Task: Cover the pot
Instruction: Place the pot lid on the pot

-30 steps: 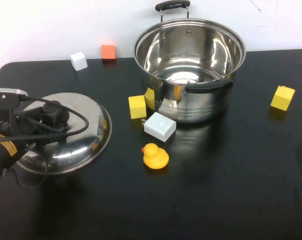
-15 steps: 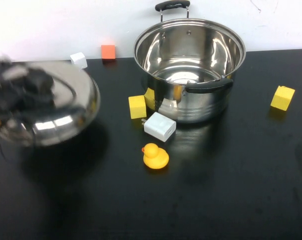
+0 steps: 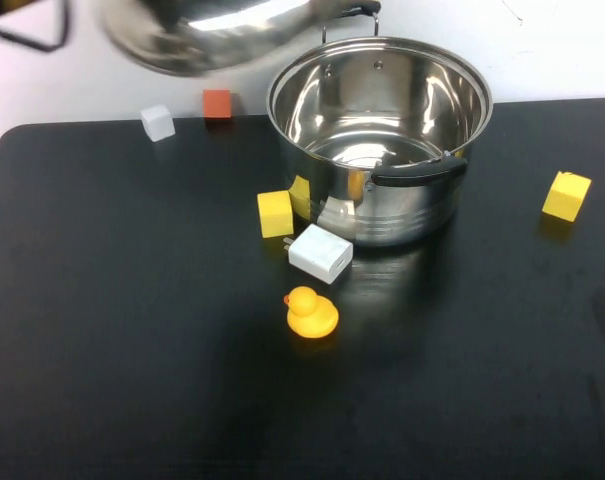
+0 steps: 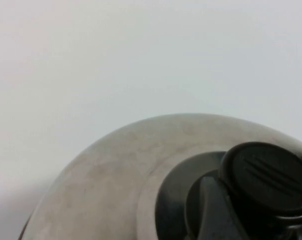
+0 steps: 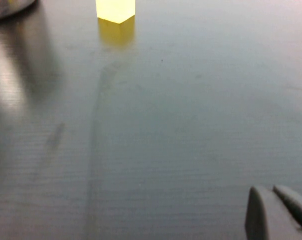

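Note:
The pot [image 3: 380, 140] is a large shiny steel stockpot with black handles, standing open and uncovered at the back middle of the black table. The domed steel lid [image 3: 212, 30] hangs blurred in the air at the top of the high view, above and to the left of the pot's rim. In the left wrist view my left gripper [image 4: 263, 217] is shut on the lid's black knob [image 4: 268, 175], with the lid's dome [image 4: 116, 180] below it. My right gripper [image 5: 280, 202] shows only in the right wrist view, low over the bare table at the right, fingers together and empty.
A yellow cube [image 3: 275, 213], a white charger block [image 3: 320, 253] and a rubber duck [image 3: 311, 311] sit in front-left of the pot. A white cube [image 3: 157, 122] and an orange cube [image 3: 217, 103] stand at the back left. A yellow block [image 3: 566, 194] lies at the right.
The lid has gone from resting on the table at the left, up off it, and now up and rightward toward the pot. The left arm has mostly left the high view.

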### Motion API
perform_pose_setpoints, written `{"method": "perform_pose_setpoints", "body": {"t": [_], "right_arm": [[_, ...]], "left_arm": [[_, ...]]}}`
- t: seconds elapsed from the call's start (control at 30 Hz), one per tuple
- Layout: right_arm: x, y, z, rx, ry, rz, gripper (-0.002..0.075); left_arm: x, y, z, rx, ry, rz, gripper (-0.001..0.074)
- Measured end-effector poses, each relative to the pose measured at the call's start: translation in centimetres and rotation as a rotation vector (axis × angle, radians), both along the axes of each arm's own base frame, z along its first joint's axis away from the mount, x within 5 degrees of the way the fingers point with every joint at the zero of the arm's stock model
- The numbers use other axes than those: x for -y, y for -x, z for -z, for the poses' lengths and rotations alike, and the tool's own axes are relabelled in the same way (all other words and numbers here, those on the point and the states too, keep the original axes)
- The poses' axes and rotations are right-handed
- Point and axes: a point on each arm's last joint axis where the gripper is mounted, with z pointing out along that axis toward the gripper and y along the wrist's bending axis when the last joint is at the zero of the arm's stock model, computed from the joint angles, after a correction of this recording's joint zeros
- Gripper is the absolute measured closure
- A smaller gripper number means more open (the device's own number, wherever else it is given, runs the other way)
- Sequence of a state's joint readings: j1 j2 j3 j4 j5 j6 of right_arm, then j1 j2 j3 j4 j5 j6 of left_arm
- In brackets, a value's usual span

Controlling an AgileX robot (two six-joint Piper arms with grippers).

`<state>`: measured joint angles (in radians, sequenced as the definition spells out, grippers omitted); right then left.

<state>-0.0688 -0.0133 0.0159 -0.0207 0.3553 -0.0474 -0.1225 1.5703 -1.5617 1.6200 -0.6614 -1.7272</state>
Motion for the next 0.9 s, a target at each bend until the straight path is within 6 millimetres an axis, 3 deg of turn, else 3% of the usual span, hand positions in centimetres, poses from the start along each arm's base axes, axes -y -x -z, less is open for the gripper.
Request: {"method": "perform_pose_setpoints", "body": {"t": [0.2,0.33,0.5,0.67,0.9], "right_arm": [[0.0,0.0,0.0,0.000,0.000,0.000,0.0728],[0.0,0.0,0.0,0.000,0.000,0.000,0.0728],[0.0,0.0,0.0,0.000,0.000,0.000,0.0728],[0.0,0.0,0.0,0.000,0.000,0.000,0.0728],[0.0,0.0,0.0,0.000,0.000,0.000,0.0728]], "left_arm": [[6.1,-2.9,1.9,-0.053,-0.072,0.116,0.0409],[9.6,-3.8,2.7,-0.029,-0.068,0.058,0.0409],[14.0,-4.0,5.3,0.022,-0.165,0.049,0.0409],[15.2,-4.9,7.4,0.015,-0.208,0.022,0.0409],[15.0,-5.4,7.7,-0.020,-0.171,-0.031,0.0409]]}}
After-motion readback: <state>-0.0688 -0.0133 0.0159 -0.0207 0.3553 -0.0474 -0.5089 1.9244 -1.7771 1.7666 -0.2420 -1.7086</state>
